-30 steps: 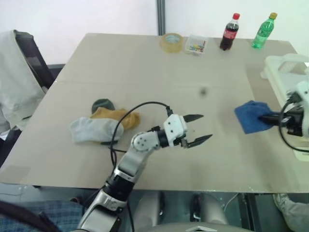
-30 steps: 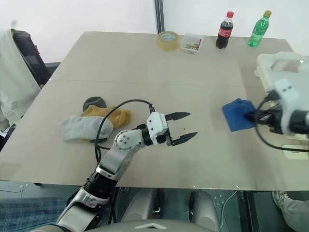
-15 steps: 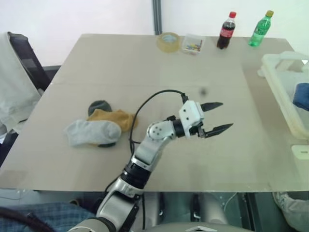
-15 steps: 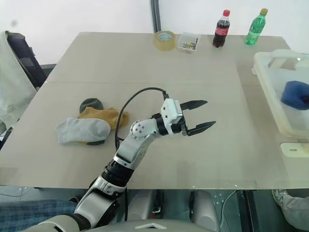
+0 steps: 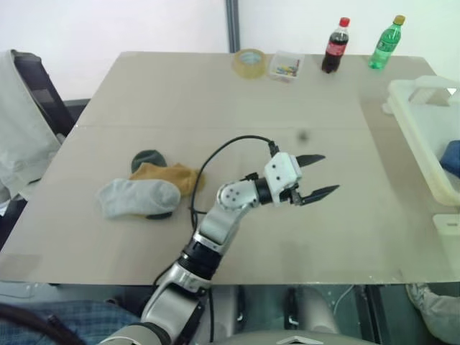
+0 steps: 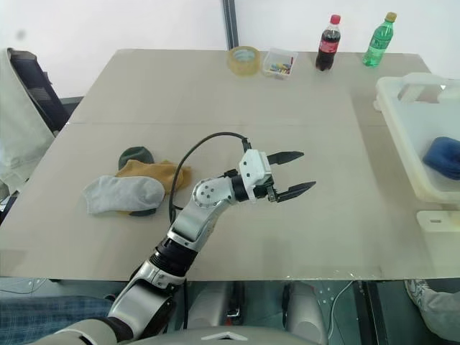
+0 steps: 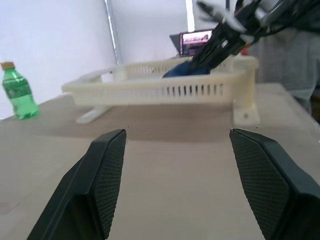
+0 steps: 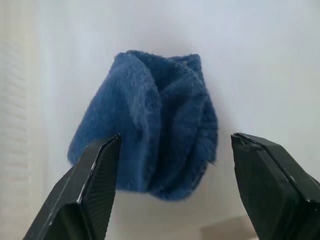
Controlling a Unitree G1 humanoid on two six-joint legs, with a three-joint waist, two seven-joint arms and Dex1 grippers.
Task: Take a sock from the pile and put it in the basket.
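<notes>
The pile lies on the table's left side: a light grey sock (image 5: 140,198), a mustard one (image 5: 169,175) and a dark green one (image 5: 149,158). My left gripper (image 5: 310,176) hovers open and empty over the table's middle, pointing right toward the basket (image 6: 399,118). That basket, a pale white tub, stands at the right edge with a blue sock (image 6: 444,156) inside. In the right wrist view the blue sock (image 8: 150,132) rests crumpled on the white floor. My right gripper (image 8: 176,136) is open above it, its fingers wide on either side and not touching.
Along the far edge stand a tape roll (image 5: 249,62), a small clear box of coloured bits (image 5: 286,65), a cola bottle (image 5: 334,47) and a green bottle (image 5: 382,44). A chair draped with light cloth (image 5: 21,122) is at the left.
My right gripper carried the blue sock rightward from above the table into the basket and opened; the sock now lies loose inside. The left gripper moved a little rightward.
</notes>
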